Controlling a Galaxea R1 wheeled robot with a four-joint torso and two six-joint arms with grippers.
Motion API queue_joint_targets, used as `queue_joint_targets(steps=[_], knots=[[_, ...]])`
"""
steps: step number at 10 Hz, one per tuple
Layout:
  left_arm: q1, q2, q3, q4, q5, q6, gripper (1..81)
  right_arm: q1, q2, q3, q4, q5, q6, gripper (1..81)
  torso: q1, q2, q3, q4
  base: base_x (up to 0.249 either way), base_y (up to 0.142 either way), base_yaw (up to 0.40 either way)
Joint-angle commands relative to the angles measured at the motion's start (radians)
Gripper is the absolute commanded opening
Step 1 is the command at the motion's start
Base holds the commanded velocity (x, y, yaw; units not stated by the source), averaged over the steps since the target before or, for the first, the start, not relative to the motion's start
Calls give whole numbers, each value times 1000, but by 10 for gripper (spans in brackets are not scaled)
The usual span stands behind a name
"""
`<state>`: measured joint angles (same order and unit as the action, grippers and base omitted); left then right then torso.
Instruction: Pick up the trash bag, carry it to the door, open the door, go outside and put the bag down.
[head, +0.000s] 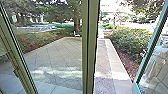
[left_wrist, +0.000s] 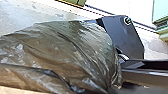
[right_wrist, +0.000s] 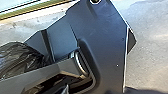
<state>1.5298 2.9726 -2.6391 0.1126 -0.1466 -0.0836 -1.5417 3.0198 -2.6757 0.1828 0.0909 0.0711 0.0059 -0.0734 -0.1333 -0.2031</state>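
Note:
The dark trash bag (left_wrist: 62, 52) looms large in the left wrist view, its creases drawn together low in the picture, where my left gripper (left_wrist: 112, 89) is shut on it. Part of the same bag (right_wrist: 20, 58) appears beside the robot's body in the right wrist view. In the head view a green door post (head: 89, 47) stands near the middle. Right of it is an opening onto the yard, with a teal-framed glass door leaf (head: 150, 47) standing open at the far right.
Glass (head: 57, 57) fills the frame left of the post. Outside lie paving (head: 103, 60), a pale border strip (head: 116, 60), a green bush (head: 132, 41) beside it and a tree trunk (head: 76, 23) farther off. Something pale and wrinkled (head: 156, 56) shows through the door leaf's glass.

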Motion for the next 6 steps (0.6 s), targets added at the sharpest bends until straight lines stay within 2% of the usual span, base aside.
queue_joint_targets(steps=[1, 3, 6], knots=[[-50, 14, -12, 15, 48, 1, 10, 50, 21, -59, 7, -25, -4, 811, 0, 0, 0, 0, 0, 0, 0], [-50, 17, -15, 13, 48, 1, 10, 50, 40, -107, 7, -23, -4, 811, 0, 0, 0, 0, 0, 0, 0], [-47, 20, -15, 13, 48, 1, 10, 51, 41, -102, 4, -23, -7, 811, 0, 0, 0, 0, 0, 0, 0]])
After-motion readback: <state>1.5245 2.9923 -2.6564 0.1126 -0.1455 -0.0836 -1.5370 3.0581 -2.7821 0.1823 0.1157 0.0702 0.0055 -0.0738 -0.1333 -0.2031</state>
